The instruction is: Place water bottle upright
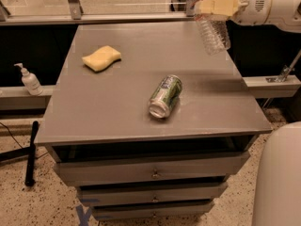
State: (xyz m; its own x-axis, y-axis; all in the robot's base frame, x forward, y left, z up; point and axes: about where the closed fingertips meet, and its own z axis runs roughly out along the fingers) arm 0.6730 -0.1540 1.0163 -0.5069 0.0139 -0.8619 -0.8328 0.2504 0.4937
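Above the cabinet's [117, 107] far right corner, the level hand [217, 6] clasps the tilted water bottle [214, 33].

The end effector [204, 6], clamped on the bottle [214, 32], hangs over the far right corner of the surface [117, 112]; the spot below it is bare. A can [165, 96] lies on its side right of centre, toward the front edge. A sponge [101, 58] sits near the far left corner. The front left corner and the middle are open.
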